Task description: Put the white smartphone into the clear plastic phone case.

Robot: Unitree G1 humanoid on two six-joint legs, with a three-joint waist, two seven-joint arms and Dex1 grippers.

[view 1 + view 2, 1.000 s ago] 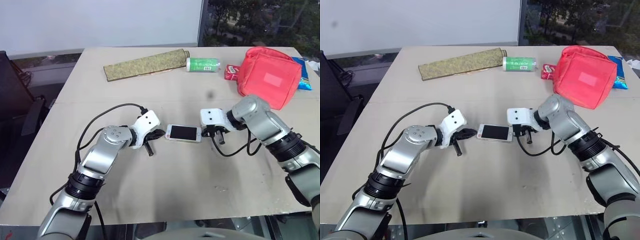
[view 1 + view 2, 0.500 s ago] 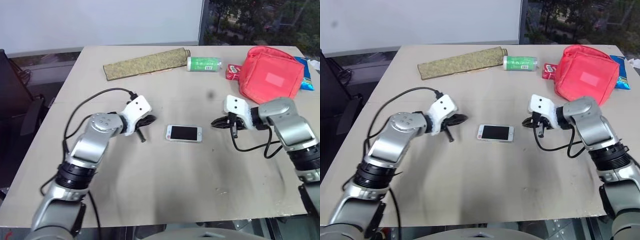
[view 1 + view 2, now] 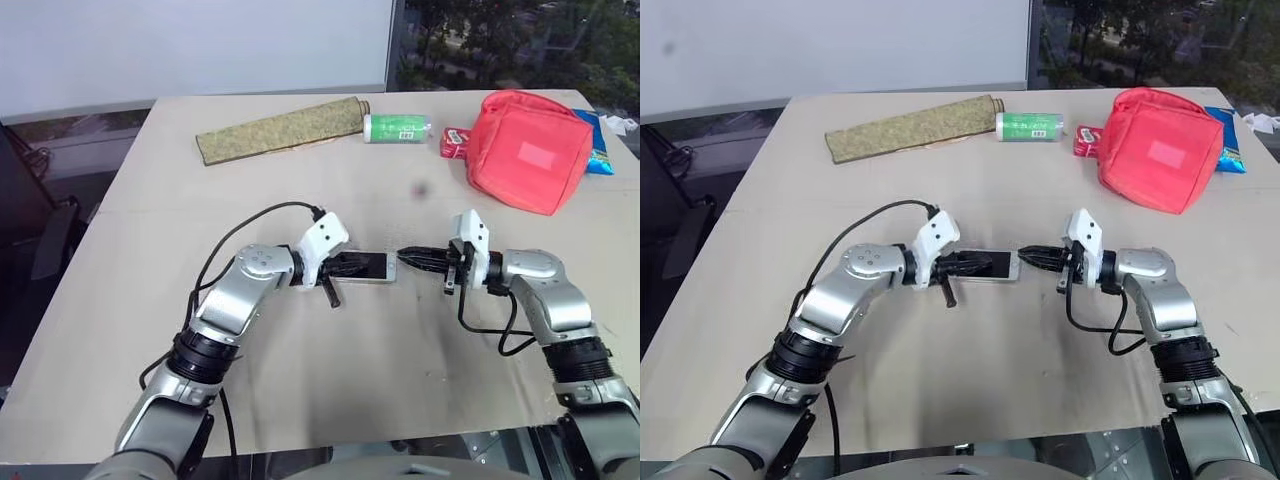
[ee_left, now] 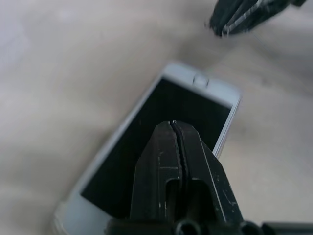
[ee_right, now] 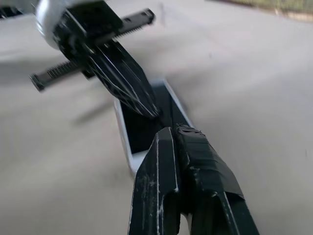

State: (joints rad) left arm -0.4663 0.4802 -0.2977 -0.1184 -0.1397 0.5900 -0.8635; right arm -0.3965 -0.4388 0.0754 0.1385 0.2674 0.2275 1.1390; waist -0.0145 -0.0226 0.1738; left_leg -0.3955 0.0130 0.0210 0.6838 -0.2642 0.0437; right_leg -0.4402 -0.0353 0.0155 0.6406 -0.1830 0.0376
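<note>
Both arms are back in on the white smartphone (image 3: 365, 266) after swinging wide half a second ago, and the phone lies flat, screen up, at the middle of the table (image 3: 330, 400), much where it lay then. The left gripper (image 3: 352, 267) has come in from nine o'clock, fingers pressed shut with nothing between them, tips over the phone's dark screen; whether they touch the glass I cannot tell. The right gripper (image 3: 405, 257) has closed in from three o'clock, also shut and empty, its tip at the phone's short edge. That looks like a two-sided squeeze or push on the phone, perhaps seating or sliding it. The clear plastic phone case cannot be made out here, so how far the fitting has got is a guess.

Further out toward twelve o'clock lies a long greenish mat (image 3: 283, 128), then a green-labelled cylinder (image 3: 396, 128) with white print too small to read. At one o'clock sit a small red-and-white box (image 3: 455, 142), lettering unreadable, and a red pouch (image 3: 527, 150) with a paler blank patch.
</note>
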